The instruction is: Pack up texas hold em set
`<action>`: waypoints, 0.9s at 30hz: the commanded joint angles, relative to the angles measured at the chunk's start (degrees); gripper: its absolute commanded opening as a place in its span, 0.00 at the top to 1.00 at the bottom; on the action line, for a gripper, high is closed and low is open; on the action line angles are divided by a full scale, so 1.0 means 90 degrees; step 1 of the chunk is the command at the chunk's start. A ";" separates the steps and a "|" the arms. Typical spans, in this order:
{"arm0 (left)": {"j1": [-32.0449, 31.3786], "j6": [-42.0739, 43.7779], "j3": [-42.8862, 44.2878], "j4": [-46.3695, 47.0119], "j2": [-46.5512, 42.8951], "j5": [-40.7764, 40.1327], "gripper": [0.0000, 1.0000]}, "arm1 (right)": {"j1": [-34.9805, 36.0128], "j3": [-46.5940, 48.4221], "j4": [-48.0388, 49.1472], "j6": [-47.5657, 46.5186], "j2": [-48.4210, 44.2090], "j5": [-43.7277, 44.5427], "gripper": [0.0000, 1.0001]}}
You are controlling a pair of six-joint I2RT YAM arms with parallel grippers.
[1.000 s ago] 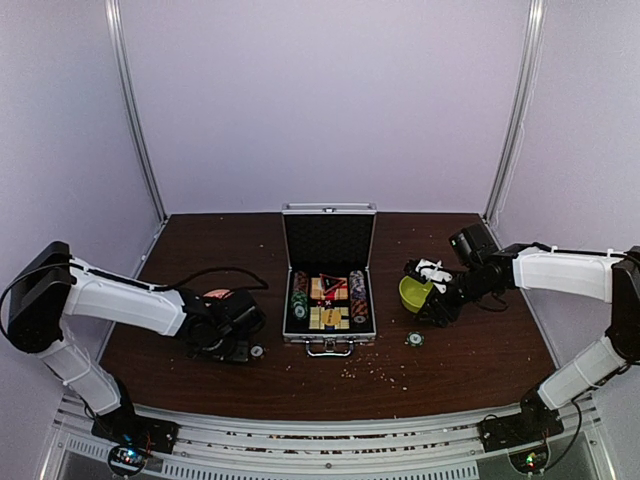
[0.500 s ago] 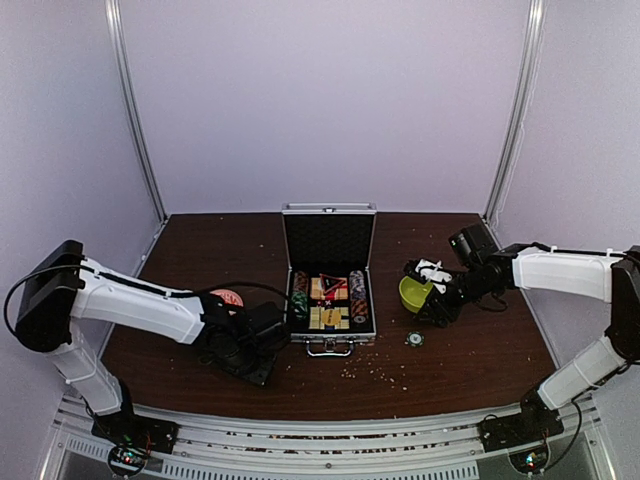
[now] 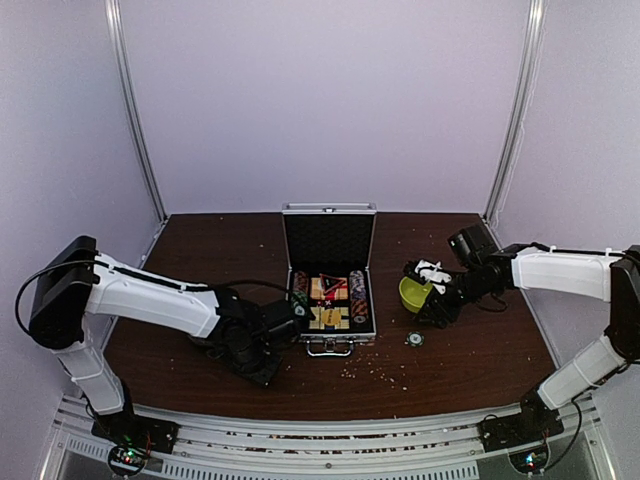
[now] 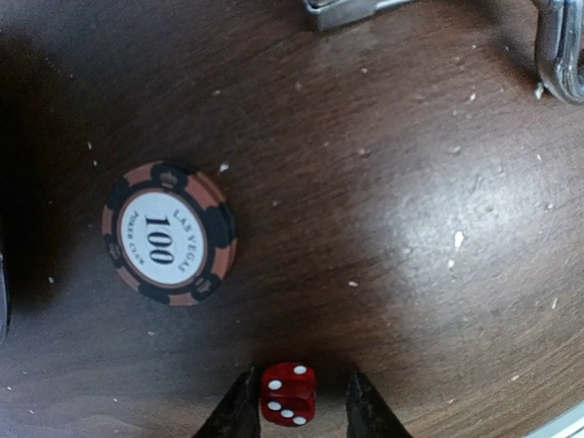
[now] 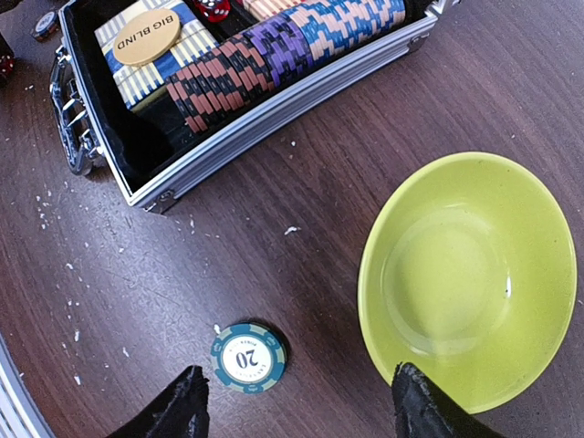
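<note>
Right between my left gripper's (image 4: 294,406) fingertips (image 4: 239,411) sits a small red die (image 4: 289,393) with white pips. The jaws are a little apart with a thin gap on each side of it, so I wouldn't call that a grip; the die looks to be resting on the table (image 4: 411,228). Just up and left of it in the wrist view lies a brown and black 100 chip (image 4: 170,234), flat, face up, clear of the fingers. Further ahead of that gripper I can see a corner of the case (image 4: 339,11) and part of its handle (image 4: 558,55) at the top edge. The wood is sprinkled with pale crumbs.

From above, the left arm is stretched out to the near-left corner of the open case (image 3: 328,290), lid upright, chips and cards inside.

Over on the other side, my right gripper (image 5: 297,401) is spread wide with nothing in it. A teal 20 chip (image 5: 247,358) lies flat just ahead of it, closer to the left finger. The green bowl (image 5: 467,278) sits ahead of the right finger, upright. Beyond both, the case holds a row of striped chips (image 5: 283,50) on edge and a deck with a BIG BLIND button (image 5: 147,36) on top.
</note>
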 commanded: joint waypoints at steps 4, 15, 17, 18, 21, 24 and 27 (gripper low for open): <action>0.0003 0.0185 0.0213 -0.0253 0.0133 -0.0260 0.72 | 0.0070 0.0130 -0.0083 -0.0083 0.0062 -0.0071 0.30; -0.0085 0.0970 0.1451 -0.0531 0.0103 -0.0218 0.84 | 0.0089 0.0142 -0.0101 -0.0083 0.0065 -0.0067 0.30; -0.0085 0.1080 0.1848 -0.0614 0.0164 -0.0250 0.85 | 0.0089 0.0138 -0.0102 -0.0081 0.0048 -0.0067 0.30; -0.0085 0.1124 0.2037 -0.0675 0.0214 -0.0289 0.85 | 0.0090 0.0135 -0.0100 -0.0082 0.0043 -0.0065 0.30; -0.0085 0.1279 0.2495 -0.0825 0.0372 -0.0394 0.86 | 0.0089 0.0130 -0.0106 -0.0081 0.0023 -0.0083 0.30; -0.0085 0.1493 0.2930 -0.0717 0.0526 -0.0683 0.86 | 0.0099 0.0137 -0.0093 -0.0088 0.0020 -0.0083 0.30; -0.0007 0.1761 0.3574 -0.0387 0.0898 -0.0896 0.86 | 0.0117 0.0187 -0.0127 -0.0096 0.0052 -0.0084 0.30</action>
